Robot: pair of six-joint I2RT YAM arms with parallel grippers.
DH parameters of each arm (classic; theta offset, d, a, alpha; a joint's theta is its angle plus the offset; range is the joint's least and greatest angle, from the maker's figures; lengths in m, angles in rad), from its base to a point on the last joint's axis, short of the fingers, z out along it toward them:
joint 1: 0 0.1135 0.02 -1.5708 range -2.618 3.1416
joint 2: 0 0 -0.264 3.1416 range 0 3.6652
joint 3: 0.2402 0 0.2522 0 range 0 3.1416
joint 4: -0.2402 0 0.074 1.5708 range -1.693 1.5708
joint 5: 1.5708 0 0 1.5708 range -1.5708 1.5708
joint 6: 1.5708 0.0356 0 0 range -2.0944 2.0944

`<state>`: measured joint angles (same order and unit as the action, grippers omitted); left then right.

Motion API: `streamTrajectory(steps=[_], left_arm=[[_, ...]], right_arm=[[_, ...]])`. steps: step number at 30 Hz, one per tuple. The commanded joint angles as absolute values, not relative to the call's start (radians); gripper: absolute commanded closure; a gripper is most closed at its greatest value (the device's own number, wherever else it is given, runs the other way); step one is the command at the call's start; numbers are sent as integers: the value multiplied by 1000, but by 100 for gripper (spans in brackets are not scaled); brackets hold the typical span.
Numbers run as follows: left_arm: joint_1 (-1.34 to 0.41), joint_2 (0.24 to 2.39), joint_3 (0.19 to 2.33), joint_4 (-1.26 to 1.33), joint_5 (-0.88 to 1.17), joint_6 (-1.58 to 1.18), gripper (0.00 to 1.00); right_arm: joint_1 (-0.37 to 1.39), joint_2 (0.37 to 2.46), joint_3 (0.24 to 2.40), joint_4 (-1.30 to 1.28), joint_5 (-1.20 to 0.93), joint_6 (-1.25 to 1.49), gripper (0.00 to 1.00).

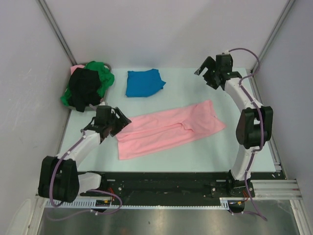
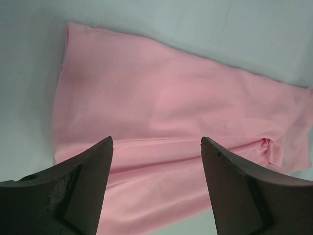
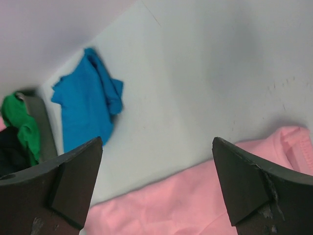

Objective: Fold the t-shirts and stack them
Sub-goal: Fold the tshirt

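A light pink t-shirt (image 1: 168, 128) lies folded lengthwise across the middle of the table, also filling the left wrist view (image 2: 161, 122) and showing low in the right wrist view (image 3: 195, 205). A folded bright blue t-shirt (image 1: 144, 82) rests at the back, seen too in the right wrist view (image 3: 85, 110). Green (image 1: 102, 73) and black (image 1: 84, 88) t-shirts are heaped in the basket at back left. My left gripper (image 1: 122, 121) hovers open over the pink shirt's left end, holding nothing. My right gripper (image 1: 206, 74) is raised at the back right, open and empty.
The grey round basket (image 1: 108, 83) stands in the back left corner against the wall. White walls close the table at left, back and right. A black rail (image 1: 166, 183) runs along the near edge between the arm bases.
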<state>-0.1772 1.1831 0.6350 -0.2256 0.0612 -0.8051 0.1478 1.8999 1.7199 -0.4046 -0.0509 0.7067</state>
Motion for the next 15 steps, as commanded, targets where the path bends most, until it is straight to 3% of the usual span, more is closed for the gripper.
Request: streamTrajectory(steps=[1,8,15], left_arm=[[-184,1282,696,-140,95,-816,22],[-186,1479,857,-91,149,-804,22],[-198,1580,887,-66,178,-834,23]], right_arm=[[160,1996,1632,-371,-199,718,1],[163,2042,1600,-333,-262,706,1],[170,2029,1559,-360,-232,664,1]])
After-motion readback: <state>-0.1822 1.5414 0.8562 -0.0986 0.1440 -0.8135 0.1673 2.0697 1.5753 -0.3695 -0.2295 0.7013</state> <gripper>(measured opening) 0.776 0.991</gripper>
